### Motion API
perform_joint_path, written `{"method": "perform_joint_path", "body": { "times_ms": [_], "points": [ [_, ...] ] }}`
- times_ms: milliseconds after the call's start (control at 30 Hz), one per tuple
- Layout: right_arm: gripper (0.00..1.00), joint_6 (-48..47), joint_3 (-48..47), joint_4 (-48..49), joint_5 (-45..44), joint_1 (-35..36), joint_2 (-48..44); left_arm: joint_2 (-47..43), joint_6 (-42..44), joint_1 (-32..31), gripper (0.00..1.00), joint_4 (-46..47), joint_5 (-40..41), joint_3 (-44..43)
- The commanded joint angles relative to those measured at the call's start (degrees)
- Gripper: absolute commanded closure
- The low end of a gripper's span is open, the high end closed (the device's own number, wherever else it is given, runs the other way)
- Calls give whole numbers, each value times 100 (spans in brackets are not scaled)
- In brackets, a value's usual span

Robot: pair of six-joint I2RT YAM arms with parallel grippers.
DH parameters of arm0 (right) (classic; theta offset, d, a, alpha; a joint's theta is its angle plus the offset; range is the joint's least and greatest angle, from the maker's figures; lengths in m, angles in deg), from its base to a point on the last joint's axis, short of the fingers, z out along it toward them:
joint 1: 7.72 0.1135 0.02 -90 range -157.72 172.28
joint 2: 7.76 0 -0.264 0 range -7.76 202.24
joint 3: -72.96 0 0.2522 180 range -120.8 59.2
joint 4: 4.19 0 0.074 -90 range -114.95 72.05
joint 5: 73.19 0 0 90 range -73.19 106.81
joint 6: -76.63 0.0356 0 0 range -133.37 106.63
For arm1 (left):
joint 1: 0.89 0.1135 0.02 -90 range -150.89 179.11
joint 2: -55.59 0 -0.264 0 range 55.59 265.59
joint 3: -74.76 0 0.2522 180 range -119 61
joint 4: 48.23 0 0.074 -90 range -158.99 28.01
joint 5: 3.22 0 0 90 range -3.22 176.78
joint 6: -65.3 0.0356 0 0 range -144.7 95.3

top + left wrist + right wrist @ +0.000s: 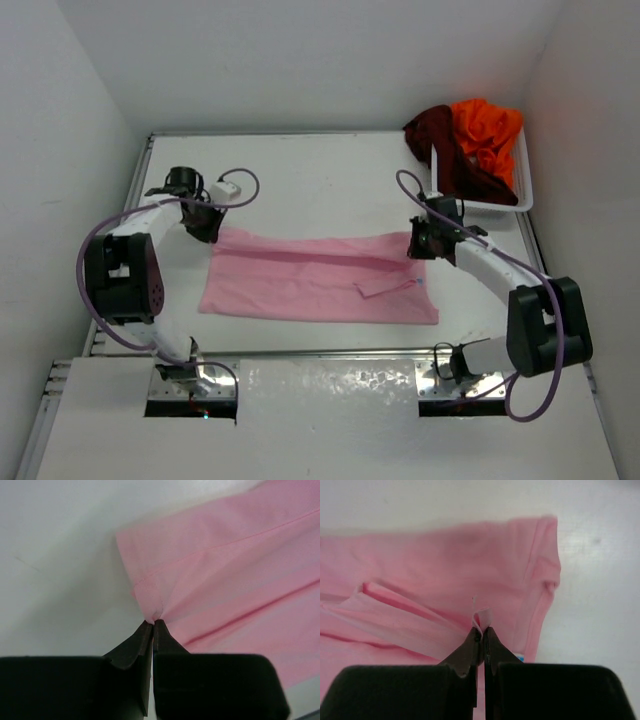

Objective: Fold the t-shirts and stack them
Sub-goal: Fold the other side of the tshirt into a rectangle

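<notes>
A light pink t-shirt (320, 280) of soft cloth lies spread in a long, flat band across the middle of the white worktop (320, 180), between the two arms. The left claw (152, 624) is clenched on a small pinch of cloth at the shirt's far left corner, right by a hem seam. The right claw (482, 629) is clenched the same way at the far right end, near the sleeve, with only a little nub of fabric poking up above its closed tips.

Well apart from all this, a dark maroon t-shirt (450, 150) and a bright orange t-shirt (488, 128) sit bundled together in a white plastic basket (524, 195) at the far right corner, with some cloth spilling over its rim.

The pink shirt looks light and limp. I'd expect it to sag between the two holds, keep no shape of its own and slide easily on the smooth surface. Corners and hems seem the best places to hold it, since the seam thickens the cloth. With such thin pinches, a claw may catch only the top layer, or the cloth may slip free.
</notes>
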Motion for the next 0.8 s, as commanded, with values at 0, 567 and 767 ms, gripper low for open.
{"method": "perform_joint_path", "body": {
  "times_ms": [0,567,767],
  "points": [
    [100,274,364,175,26,-17,-192,-212,610,27,100,-124,273,302],
    [100,2,558,-256,140,-17,-552,-476,627,1,100,245,371,497],
    [100,142,970,-115,579,27,-412,-414,1084,-25,100,262,580,1075]
  ]
}}
